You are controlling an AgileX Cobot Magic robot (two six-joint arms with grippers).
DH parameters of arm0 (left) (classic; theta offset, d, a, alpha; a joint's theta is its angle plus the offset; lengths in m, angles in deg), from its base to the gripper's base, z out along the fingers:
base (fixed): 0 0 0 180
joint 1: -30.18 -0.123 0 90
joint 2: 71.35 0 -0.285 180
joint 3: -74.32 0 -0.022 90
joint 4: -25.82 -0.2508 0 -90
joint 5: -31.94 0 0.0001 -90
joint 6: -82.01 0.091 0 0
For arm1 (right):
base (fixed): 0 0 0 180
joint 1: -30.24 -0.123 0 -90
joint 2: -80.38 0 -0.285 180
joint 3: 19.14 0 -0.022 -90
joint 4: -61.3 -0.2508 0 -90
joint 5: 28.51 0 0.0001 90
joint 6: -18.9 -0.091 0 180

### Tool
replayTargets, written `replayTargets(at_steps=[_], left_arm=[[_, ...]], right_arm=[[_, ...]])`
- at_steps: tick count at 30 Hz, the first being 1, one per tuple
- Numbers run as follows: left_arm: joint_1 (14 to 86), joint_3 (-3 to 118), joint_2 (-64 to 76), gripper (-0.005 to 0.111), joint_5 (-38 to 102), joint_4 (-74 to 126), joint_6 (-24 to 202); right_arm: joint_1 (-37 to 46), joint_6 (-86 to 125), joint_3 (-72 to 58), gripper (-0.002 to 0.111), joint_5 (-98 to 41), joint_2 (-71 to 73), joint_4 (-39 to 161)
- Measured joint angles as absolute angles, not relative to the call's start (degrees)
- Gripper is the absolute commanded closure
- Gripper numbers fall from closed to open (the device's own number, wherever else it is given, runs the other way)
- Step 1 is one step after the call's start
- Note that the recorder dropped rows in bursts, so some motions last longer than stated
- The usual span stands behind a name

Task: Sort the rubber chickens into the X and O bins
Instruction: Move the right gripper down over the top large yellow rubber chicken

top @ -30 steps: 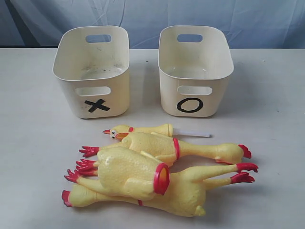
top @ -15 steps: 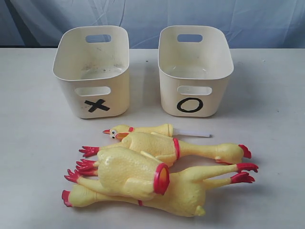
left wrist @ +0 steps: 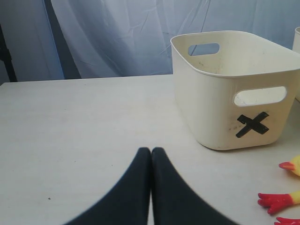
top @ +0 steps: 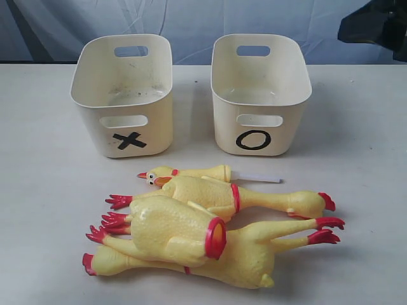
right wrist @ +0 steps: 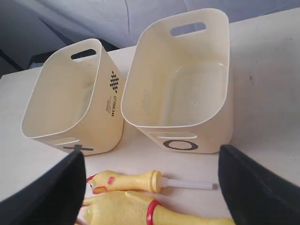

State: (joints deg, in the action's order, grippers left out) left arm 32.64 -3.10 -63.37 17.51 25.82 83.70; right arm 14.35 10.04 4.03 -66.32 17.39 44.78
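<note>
Pale blue curtain [top: 191, 19] hangs behind a white table [top: 51, 190]; on the table the X bin [top: 121, 108] and the O bin [top: 261, 108] stand upright side by side with a gap between them, marks facing the exterior camera, X on the left of that view; near their fronts the chickens [top: 216, 229] lie in a heap, apart from both bins; closest to the bins is the head piece [top: 187, 173], beak to the left, with a white tube [top: 257, 178] sticking out of its neck end; just beside it, nearer the camera, lies a long chicken [top: 267, 198], red feet left, red comb right; the headless body [top: 168, 229] rests on top of the heap, its red-ringed open neck turned right; under it lies the bottom chicken [top: 254, 257], red feet pointing right; a dark blurred shape [top: 375, 25] fills the upper right corner of the exterior view, and it is my right gripper; the left gripper [left wrist: 151, 151] is clenched, its two black fingers [left wrist: 136, 187] pressed together with nothing between them, bare table ahead of it, the X bin near but apart, red feet at the edge of its view; the right gripper [right wrist: 151, 152] is released, fingers [right wrist: 253, 187] spread wide and holding nothing; between them its camera shows the head piece, the tube and both bins beyond.
</note>
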Motion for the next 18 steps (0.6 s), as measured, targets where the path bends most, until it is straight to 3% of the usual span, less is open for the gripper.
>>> replayTargets(at_steps=[18], left_arm=[[32.6,-3.1,-63.4,0.107,17.5,25.8,83.7]], right_arm=[[14.3,18.9,4.0,0.035,-75.7,6.9,48.1]])
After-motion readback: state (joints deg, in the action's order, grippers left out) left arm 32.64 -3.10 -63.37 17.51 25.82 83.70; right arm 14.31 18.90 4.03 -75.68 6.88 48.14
